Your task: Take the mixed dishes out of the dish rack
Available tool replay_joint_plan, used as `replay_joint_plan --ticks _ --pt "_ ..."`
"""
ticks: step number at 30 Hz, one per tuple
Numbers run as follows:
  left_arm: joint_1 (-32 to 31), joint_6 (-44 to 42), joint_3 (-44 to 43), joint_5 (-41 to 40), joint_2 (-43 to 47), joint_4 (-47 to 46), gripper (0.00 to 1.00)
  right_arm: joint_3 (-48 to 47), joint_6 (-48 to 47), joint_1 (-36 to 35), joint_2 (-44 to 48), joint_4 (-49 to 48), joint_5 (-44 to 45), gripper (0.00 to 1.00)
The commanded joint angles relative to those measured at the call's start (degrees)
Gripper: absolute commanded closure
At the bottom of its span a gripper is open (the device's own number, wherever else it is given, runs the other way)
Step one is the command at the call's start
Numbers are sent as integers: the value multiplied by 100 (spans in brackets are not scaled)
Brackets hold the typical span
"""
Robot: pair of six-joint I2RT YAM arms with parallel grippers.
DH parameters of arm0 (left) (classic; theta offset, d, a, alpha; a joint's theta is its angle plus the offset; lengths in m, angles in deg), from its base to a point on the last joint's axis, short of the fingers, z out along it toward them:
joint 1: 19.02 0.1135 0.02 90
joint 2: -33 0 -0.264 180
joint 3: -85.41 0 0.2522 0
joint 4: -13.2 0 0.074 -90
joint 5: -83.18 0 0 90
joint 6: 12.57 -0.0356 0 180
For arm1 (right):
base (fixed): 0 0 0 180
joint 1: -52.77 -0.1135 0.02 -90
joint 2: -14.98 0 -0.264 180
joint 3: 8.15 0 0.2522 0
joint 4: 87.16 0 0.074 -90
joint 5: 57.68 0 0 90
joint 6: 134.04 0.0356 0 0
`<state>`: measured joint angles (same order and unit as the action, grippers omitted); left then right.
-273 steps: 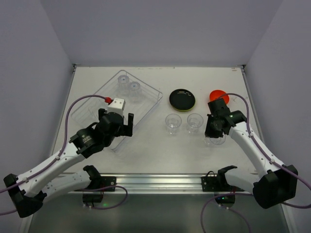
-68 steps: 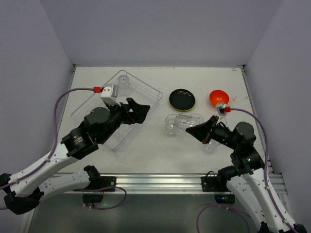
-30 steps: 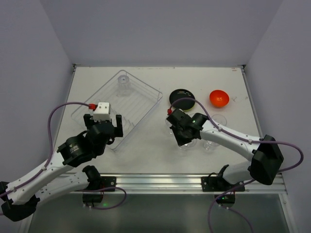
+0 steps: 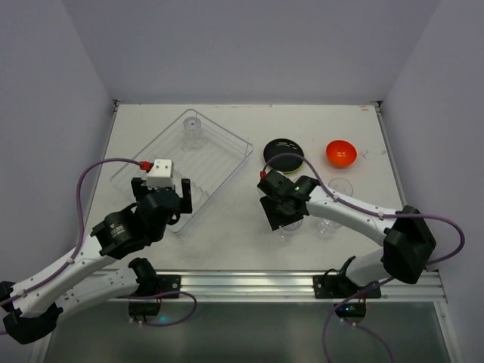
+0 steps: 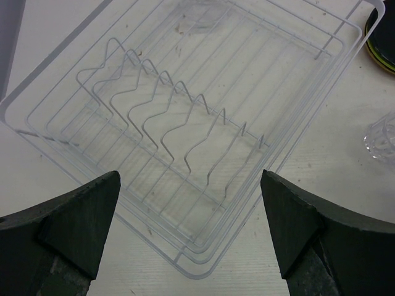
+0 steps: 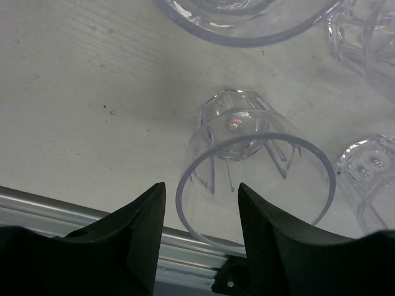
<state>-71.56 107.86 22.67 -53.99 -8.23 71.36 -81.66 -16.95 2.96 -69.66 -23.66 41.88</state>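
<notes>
- The right gripper (image 6: 200, 188) is partly open. Its fingers stand on both sides of the near wall of a clear cup (image 6: 247, 132), and the gap is wider than this wall, so I judge the cup is not gripped. The cup stands on the table (image 4: 227, 242), between the dish rack (image 4: 215, 155) and the other dishes. If the arm leaves sideways and not straight up, a finger can hook the rim and tip the cup.
- The neighbour cups (image 6: 370, 176) stand just beside it. They are light, so one small push from the gripper can knock them over and let them roll.
- The left gripper (image 5: 191, 179) is wide open and empty above the near end of the rack. The far cup (image 4: 193, 125) sits in the rack's far corner. To reach it, the arm must cross the prongs (image 5: 166, 117). If it goes too low, a finger can catch the wire and drag the rack.
- Clear plastic is slippery, so a weak squeeze on this cup may let it fall.
- The black plate (image 4: 283, 153) and the orange-red bowl (image 4: 341, 153) are already on the table. The right arm's cable hangs near the plate and could brush it.
</notes>
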Motion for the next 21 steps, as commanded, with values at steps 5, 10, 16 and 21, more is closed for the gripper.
replay_joint_plan --ticks 5,10,16,21 --pt "33 375 -630 -212 -392 24 0 -240 -125 6 1528 344 -261 36" --pt "498 693 -1456 -22 -1335 121 0 -222 -309 6 2829 64 -543 18" --pt "2677 165 -2105 2598 -2756 -1337 0 568 -652 23 3831 -2138 -289 1" --pt "3442 86 -3257 2977 -4522 -1487 0 603 -644 356 3455 -2547 431 1"
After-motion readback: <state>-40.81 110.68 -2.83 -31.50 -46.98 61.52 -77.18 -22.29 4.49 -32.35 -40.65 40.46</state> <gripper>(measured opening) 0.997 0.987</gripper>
